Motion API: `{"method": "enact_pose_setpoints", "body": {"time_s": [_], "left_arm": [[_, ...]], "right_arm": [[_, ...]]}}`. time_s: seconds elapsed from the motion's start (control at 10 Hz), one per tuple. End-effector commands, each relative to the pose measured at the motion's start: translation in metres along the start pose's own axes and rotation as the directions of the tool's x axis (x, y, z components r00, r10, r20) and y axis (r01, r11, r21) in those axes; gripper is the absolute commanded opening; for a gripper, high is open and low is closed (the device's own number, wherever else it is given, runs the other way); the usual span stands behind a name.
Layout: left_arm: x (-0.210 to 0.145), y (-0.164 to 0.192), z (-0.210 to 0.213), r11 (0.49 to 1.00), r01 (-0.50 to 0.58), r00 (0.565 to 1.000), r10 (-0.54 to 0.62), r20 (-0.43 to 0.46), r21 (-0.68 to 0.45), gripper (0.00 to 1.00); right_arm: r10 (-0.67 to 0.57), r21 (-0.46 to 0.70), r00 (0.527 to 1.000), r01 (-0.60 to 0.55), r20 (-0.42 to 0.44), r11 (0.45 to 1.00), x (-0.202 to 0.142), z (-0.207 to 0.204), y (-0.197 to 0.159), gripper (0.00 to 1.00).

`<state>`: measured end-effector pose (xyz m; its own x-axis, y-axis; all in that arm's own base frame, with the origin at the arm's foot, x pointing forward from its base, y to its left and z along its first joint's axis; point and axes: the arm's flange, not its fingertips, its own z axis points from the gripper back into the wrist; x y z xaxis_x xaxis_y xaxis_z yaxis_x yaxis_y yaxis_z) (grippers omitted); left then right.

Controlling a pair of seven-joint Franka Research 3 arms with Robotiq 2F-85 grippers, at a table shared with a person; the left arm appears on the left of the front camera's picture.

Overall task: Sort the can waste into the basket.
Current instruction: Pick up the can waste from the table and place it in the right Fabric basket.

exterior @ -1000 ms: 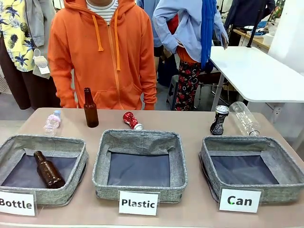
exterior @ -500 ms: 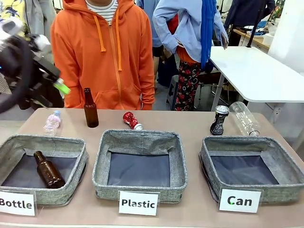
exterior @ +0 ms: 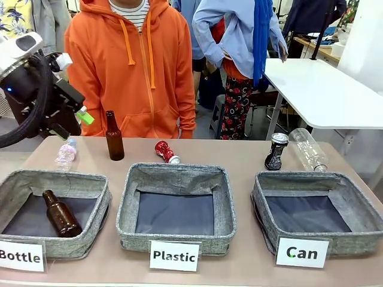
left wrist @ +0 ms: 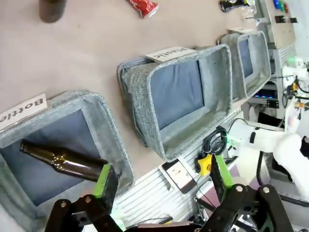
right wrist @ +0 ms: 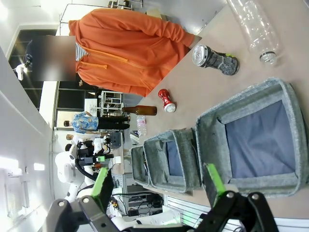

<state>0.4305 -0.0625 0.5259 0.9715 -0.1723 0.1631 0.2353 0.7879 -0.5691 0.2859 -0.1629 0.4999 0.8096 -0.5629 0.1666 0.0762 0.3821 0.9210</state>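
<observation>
Left gripper (left wrist: 161,174) and right gripper (right wrist: 157,180) both gape empty, so with the black-blue can (exterior: 276,150) upright at the Can basket's (exterior: 317,177) eleven o'clock and the red can (exterior: 166,151) lying at the table's (exterior: 239,156) twelve, I'd pinch squarely across a crushed waist.

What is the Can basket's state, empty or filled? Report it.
Empty. The Can basket shows a bare dark floor; the red can and the black-blue can sit on the table outside it.
</observation>
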Motion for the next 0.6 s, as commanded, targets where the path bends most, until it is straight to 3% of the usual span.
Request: {"method": "enact_pose_setpoints", "body": {"time_s": [0.0,0.2,0.5], "left_arm": [[-0.003,-0.008,-0.028,0.965,-0.252,0.966,0.256,0.041,-0.07,1.0],[0.005,-0.067,-0.065,0.951,-0.298,0.932,0.271,0.241,0.084,1.0],[0.044,-0.136,-0.119,0.894,-0.335,0.934,0.274,0.228,0.298,1.0]], "right_arm": [[0.024,0.03,1.0,-0.024,0.013,0.999,0.002,-0.001,0.0,1.0],[0.024,0.03,1.0,-0.024,0.013,0.999,0.002,-0.001,0.0,1.0],[0.024,0.03,1.0,-0.024,0.013,0.999,0.002,-0.001,0.0,1.0]]}}
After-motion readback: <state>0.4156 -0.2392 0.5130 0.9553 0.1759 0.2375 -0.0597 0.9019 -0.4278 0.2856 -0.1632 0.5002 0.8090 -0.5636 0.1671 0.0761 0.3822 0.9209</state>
